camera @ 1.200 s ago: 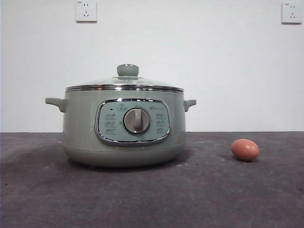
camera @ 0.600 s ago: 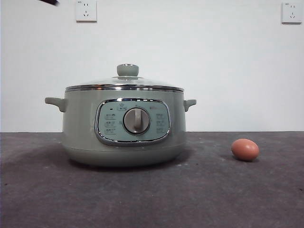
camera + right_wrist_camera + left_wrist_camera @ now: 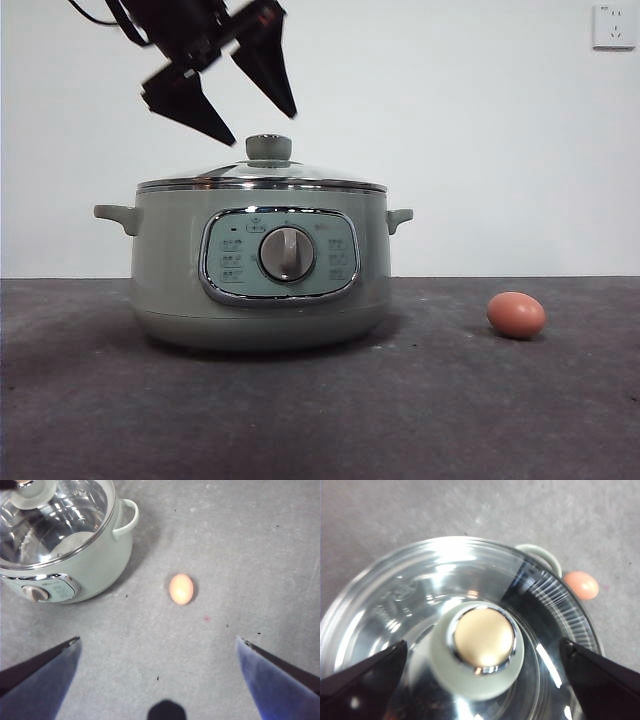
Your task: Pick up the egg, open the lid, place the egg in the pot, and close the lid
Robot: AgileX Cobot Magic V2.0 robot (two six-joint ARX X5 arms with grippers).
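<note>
Front view: left gripper [image 3: 262, 125] has descended, jaws spread, above the lid [image 3: 262, 172]

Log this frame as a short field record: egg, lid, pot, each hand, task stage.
egg: on the table, beside the pot, untouched
lid: closed on the pot
pot: upright, dial facing the front camera
left hand: open, above the lid's knob
right hand: open, high above the egg
stage: nothing grasped yet

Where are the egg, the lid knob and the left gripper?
egg [image 3: 516, 315]: front view, middle of the shell.
lid knob [image 3: 484, 641]: left wrist view, its cream top.
left gripper [image 3: 265, 127]: front view, midway between its open fingertips.
</note>
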